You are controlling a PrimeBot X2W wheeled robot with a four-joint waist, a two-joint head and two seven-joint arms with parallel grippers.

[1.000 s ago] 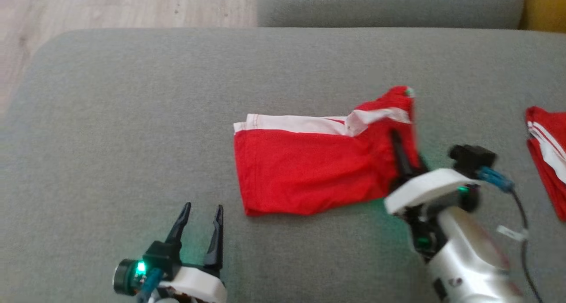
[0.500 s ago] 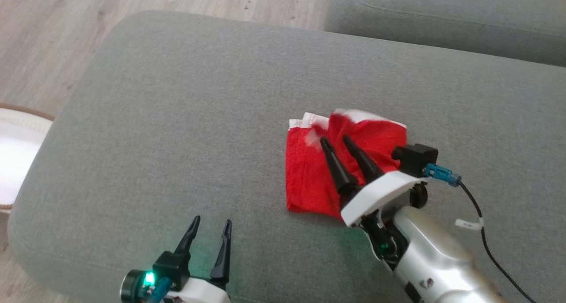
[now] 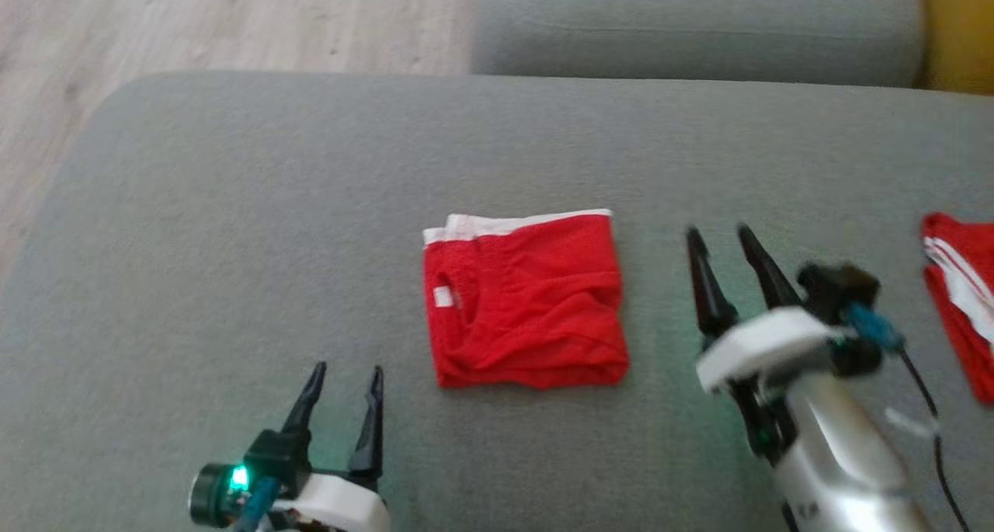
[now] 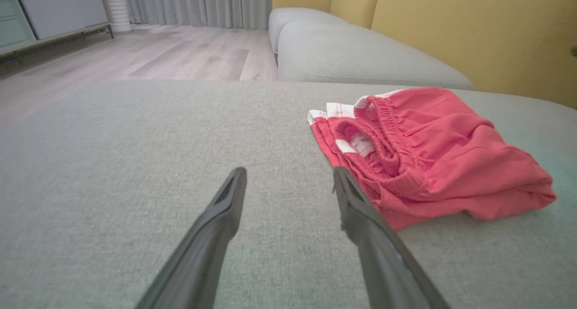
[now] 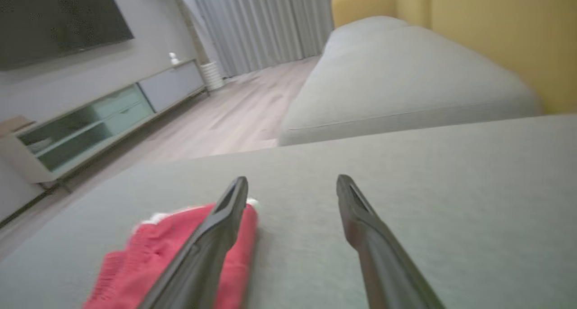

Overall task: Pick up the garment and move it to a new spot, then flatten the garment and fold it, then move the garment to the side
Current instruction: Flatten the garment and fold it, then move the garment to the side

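Head view: folded red garment (image 3: 524, 299) lies at centre frame on the grey seat cushion (image 3: 233, 206), roughly square, with a white band along its upper edge and a small white label showing near its left side. Fabric is rumpled, not smooth. Left gripper (image 3: 346, 370) is at lower left, fingers apart, nothing between them; it sits below and left of the garment, clear of it. Right gripper (image 3: 717, 231) is at right of centre, fingers spread and empty, tips pointing up-frame, just beside the garment's right edge but not touching it. A second red piece with white stripes (image 3: 959, 283) lies at the far right edge, cut off by the frame, well apart from the folded one. Pale wood floor (image 3: 194, 19) is at upper left, another grey cushion (image 3: 699, 19) runs along the top, and there is a strip of yellow upholstery (image 3: 955, 27) in the upper right corner. Left wrist view: garment is at right of frame, elastic waistband and label facing the camera, and the near corner sits close by the right-hand finger; whether they touch, cannot tell. Right wrist view: blurred; garment is at lower left, partly behind the left-hand finger, with bare cushion between the two fingers.
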